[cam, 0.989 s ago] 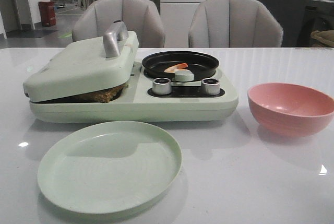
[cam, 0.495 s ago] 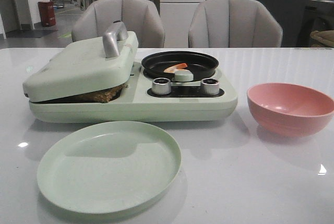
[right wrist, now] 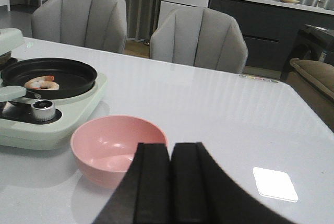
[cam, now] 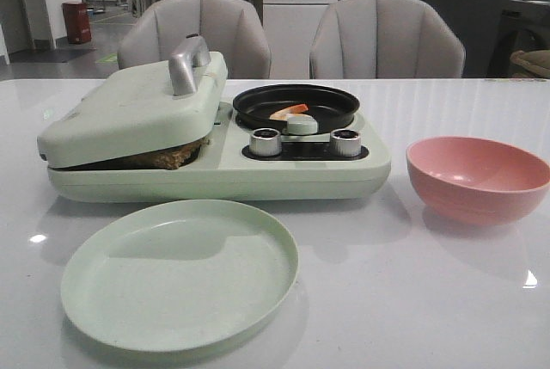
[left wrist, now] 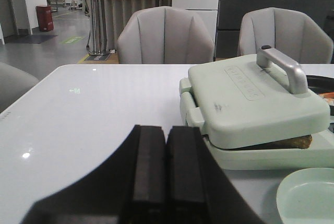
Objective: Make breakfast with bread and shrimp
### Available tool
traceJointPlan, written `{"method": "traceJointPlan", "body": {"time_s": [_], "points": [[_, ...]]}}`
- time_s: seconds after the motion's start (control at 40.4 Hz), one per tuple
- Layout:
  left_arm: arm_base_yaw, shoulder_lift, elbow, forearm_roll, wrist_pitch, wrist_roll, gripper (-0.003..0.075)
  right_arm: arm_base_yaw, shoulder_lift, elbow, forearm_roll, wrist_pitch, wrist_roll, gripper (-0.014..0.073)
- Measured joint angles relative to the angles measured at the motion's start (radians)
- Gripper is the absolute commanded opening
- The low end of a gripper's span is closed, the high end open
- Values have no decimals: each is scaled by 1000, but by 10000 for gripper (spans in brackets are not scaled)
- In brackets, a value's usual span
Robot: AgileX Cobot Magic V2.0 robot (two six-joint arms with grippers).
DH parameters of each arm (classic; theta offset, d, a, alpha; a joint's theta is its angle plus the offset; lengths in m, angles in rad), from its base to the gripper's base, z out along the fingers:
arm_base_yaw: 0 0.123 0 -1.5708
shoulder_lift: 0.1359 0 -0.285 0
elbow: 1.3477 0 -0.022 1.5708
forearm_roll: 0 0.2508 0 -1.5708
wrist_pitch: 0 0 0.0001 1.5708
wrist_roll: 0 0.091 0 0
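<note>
Left gripper (left wrist: 166,174): fingers pressed together, holding nothing, low over the bare table on the left side.
Right gripper (right wrist: 170,182): fingers also closed flat against each other and empty, low over the table on the right side.
Bread (cam: 168,156): browned, clamped inside the sandwich press, only its edge showing under the lid (left wrist: 250,104); ahead of the left gripper and off toward the robot's middle, well apart from it.
Shrimp (right wrist: 40,82): lying in the black frying pan (cam: 296,107) on the same pale green breakfast maker (cam: 258,175); ahead of the right gripper and across toward the left arm's side, beyond the bowl.
Pink bowl (right wrist: 117,148): empty, just ahead of the right gripper, between it and the pan.
Green plate (cam: 180,270): empty, in front of the press; its rim sits near the left gripper, toward the centre.
Step in hand (judgement): both foods look cooked and nothing is gripped, so lifting the lid seems due.
Doing it well: open the left fingers before approaching the metal handle (left wrist: 284,67); close across the bar, not its sloped ends; swing the lid up about its left-side hinge rather than pulling straight.
Risk: dragging the whole appliance, which could jolt the pan; the right gripper reaching for the shrimp must clear the bowl's rim and the knobs (cam: 266,141).
</note>
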Motion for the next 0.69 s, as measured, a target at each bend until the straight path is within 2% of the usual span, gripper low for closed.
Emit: {"method": "traceJointPlan", "body": {"time_s": [0.297, 0.693], "points": [[0, 0, 0, 0, -2, 0, 32, -4, -11, 37, -33, -29, 124, -34], [0, 0, 0, 0, -6, 0, 32, -4, -11, 37, -37, -56, 146, -34]]}}
